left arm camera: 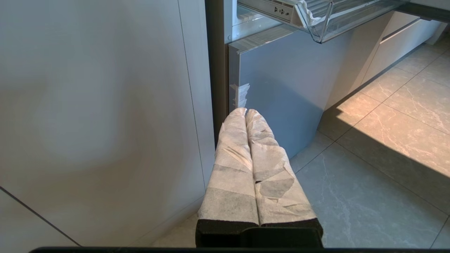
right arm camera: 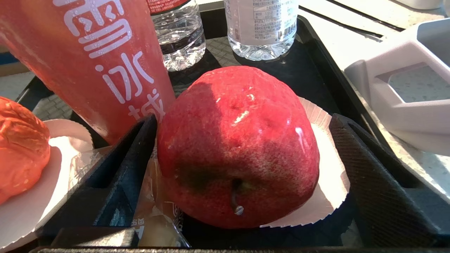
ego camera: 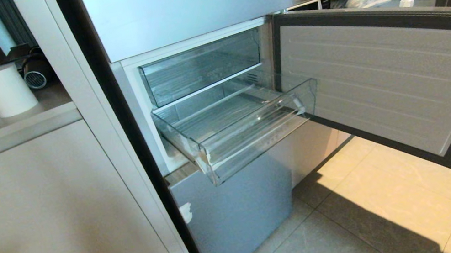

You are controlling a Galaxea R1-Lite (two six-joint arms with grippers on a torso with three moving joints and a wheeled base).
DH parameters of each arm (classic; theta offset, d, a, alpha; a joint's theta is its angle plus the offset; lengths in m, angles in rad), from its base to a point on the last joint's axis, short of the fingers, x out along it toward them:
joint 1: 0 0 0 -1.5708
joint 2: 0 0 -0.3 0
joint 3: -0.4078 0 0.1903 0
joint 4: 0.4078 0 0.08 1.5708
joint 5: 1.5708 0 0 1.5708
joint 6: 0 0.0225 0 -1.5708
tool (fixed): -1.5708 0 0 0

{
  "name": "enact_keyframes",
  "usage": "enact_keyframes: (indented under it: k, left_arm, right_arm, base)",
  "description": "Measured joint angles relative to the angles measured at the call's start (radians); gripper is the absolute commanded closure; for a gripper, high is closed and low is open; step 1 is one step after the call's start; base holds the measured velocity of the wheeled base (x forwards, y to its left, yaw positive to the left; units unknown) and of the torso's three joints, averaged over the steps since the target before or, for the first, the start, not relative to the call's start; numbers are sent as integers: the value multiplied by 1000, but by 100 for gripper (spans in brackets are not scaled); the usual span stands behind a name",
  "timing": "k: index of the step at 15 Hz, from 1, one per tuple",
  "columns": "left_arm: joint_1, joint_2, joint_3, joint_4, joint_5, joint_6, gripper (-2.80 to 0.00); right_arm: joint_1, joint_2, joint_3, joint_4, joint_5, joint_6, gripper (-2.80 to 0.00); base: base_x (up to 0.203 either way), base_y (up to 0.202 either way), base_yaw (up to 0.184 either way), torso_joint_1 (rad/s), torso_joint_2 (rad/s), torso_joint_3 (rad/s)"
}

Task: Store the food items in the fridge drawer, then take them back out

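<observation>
Fingers: the right gripper (right arm camera: 242, 175) is spread wide, one dark finger (right arm camera: 119, 168) at the lower left of the right wrist view and the other at the lower right, with the apple (right arm camera: 239, 147) between them; the left finger looks to be touching or just beside the fruit, the other stands clear, so nothing is gripped yet.
Apple: it is seen at the centre of the right wrist view, resting on a white paper liner (right arm camera: 330, 186) in a black tray (right arm camera: 316, 49).
Neighbours on the tray: a red cup (right arm camera: 91, 59) with white lettering is at the upper left, two clear bottles (right arm camera: 260, 28) at the top, an orange item (right arm camera: 21, 147) at the left edge.
Left gripper (left arm camera: 246, 114): its paper-wrapped fingers are pressed together, parked low beside the fridge's lower door (left arm camera: 281, 88).
Fridge drawer (ego camera: 235, 129): it is pulled out at the centre of the head view, beside an open door (ego camera: 389, 79), and no food is seen in it.
Progress: judged to be at the start; the drawer is ready, but the apple is not yet picked up.
Left to do: grasping, carrying, placing in the drawer, then taking everything back out.
</observation>
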Motion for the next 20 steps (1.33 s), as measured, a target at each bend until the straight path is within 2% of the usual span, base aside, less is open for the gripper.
enact_keyframes:
  k: [7, 10, 14, 20]
  left_arm:
    - [0, 0, 0, 0, 0, 0, 0]
    - [0, 0, 0, 0, 0, 0, 0]
    - [0, 0, 0, 0, 0, 0, 0]
    - [0, 0, 0, 0, 0, 0, 0]
  right_arm:
    - [-3, -14, 5, 1, 4, 2, 0]
    - [-22, -89, 54, 5, 0, 3, 0]
    - [-60, -314, 225, 9, -5, -1, 0]
    - [-70, -826, 634, 9, 20, -9, 0]
  base:
    - [0, 0, 0, 0, 0, 0]
    - [0, 0, 0, 0, 0, 0]
    - [0, 0, 0, 0, 0, 0]
    - [0, 0, 0, 0, 0, 0]
